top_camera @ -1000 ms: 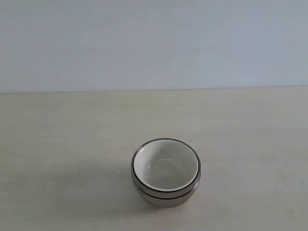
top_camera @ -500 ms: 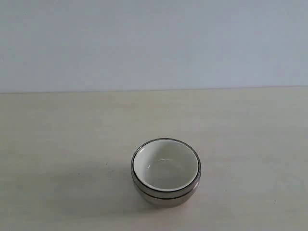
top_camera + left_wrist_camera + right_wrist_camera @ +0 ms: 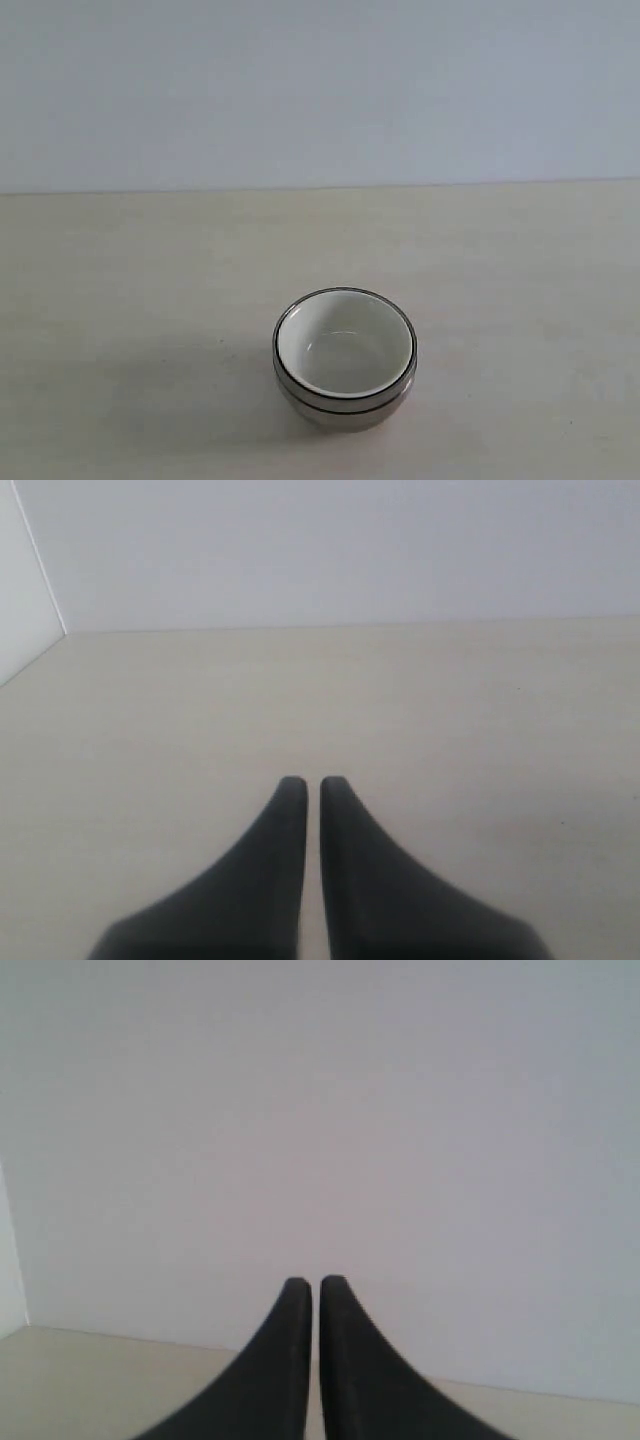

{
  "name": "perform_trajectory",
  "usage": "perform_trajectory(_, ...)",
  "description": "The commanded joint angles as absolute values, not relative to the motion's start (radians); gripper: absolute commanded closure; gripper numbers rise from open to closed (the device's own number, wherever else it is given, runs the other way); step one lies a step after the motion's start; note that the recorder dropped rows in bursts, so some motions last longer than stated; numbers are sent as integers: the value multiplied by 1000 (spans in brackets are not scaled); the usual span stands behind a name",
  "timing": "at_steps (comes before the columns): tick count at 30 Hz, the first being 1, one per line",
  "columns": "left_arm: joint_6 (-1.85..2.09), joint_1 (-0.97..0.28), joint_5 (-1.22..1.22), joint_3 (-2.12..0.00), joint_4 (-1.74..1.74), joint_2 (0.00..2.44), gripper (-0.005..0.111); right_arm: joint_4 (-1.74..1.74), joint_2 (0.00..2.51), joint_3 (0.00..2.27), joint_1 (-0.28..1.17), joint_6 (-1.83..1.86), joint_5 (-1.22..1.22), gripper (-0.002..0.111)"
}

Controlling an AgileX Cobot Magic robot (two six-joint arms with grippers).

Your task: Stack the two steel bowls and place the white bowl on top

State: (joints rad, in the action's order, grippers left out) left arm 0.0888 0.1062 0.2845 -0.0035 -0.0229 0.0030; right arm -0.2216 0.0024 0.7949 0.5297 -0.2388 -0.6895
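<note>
Two steel bowls [image 3: 340, 412] sit nested, white bowl [image 3: 345, 350] on top, unchanged from a second ago; your left gripper [image 3: 312, 782] and right gripper [image 3: 315, 1282] are clenched, empty.

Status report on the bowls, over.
Left gripper, right gripper: jaws shut, empty. White bowl sits inside stacked steel bowls. Nothing in the way.

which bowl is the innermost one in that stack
The white bowl: cream and glossy inside, it sits nested within the steel bowls, whose shiny metal rims and wall show around and beneath it.
</note>
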Motion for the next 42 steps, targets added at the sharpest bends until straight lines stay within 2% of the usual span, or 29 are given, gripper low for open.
perform_trajectory(1, 78, 107, 285, 0, -26, 0, 103, -243, 0, 787, 429, -219, -655, 108)
perform_trajectory(9, 78, 107, 285, 0, -26, 0, 103, -246, 0, 592, 294, -147, -210, 108)
perform_trajectory(16, 78, 107, 285, 0, -26, 0, 103, -246, 0, 355, 168, -147, -25, 108)
perform_trajectory(24, 78, 107, 285, 0, -26, 0, 103, -246, 0, 62, 146, -126, 211, 108)
perform_trajectory(26, 78, 107, 285, 0, -26, 0, 103, -246, 0, 4, 146, -120, 225, 108)
perform_trajectory(36, 78, 107, 285, 0, -26, 0, 103, -232, 0, 0, 149, -141, 109, 108)
perform_trajectory(42, 78, 107, 285, 0, -26, 0, 103, -226, 0, 0, 149, -184, -36, 108)
